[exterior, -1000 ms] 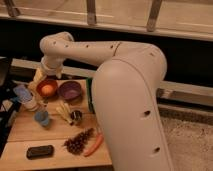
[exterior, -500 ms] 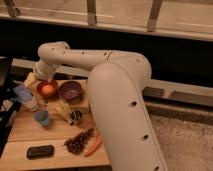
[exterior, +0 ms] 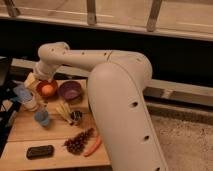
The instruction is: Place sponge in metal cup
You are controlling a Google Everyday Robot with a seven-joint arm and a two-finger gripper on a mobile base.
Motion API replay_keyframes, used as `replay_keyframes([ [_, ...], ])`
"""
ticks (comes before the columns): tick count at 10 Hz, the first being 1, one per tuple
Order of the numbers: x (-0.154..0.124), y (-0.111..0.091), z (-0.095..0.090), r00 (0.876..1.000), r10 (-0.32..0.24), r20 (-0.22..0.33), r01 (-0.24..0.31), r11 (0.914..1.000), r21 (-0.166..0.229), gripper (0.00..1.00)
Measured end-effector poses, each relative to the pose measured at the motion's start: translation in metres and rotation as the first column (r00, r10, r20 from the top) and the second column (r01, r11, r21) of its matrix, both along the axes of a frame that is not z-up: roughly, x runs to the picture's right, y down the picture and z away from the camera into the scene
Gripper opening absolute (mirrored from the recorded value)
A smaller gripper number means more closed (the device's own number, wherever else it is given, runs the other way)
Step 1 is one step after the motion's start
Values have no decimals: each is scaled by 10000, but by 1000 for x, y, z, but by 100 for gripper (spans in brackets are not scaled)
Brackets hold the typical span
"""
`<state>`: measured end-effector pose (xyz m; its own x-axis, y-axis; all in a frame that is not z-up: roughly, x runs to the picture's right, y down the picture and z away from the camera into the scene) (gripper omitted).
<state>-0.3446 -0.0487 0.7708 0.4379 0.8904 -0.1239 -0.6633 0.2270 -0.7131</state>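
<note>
My gripper [exterior: 36,76] is at the end of the white arm, over the far left corner of the wooden table [exterior: 55,155]. Something pale yellow shows right at the gripper, just left of the red bowl; I cannot tell whether it is part of the gripper, is held or lies on the table. The small dark metal cup [exterior: 76,116] stands near the middle of the table, well to the right of and nearer than the gripper.
A red bowl [exterior: 42,85] holds an orange [exterior: 47,90]; a purple bowl [exterior: 70,90] is beside it. A white-and-blue cup [exterior: 26,96], a small blue cup [exterior: 42,118], yellow sticks [exterior: 63,111], a dark cluster [exterior: 77,142], a carrot [exterior: 93,146] and a black block [exterior: 40,151] lie around.
The arm's wrist and gripper have moved only slightly, still near the red bowl at the table's far left corner. The objects on the table have not moved.
</note>
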Motion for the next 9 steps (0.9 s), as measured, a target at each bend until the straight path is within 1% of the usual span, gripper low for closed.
replay_keyframes([
  [2, -20, 6, 7, 9999, -62, 153, 58, 9996, 274, 74],
  [3, -23, 4, 10, 9998, -76, 183, 69, 9993, 369, 74],
  [4, -27, -1, 16, 9996, -154, 245, 140, 9984, 555, 74],
  [6, -49, -5, 22, 9975, -256, 660, 208, 9972, 714, 74],
  [7, -57, -8, 29, 9957, -319, 871, 255, 9969, 738, 74],
  [9, -85, -6, 40, 9883, -500, 1440, 404, 9968, 687, 74],
])
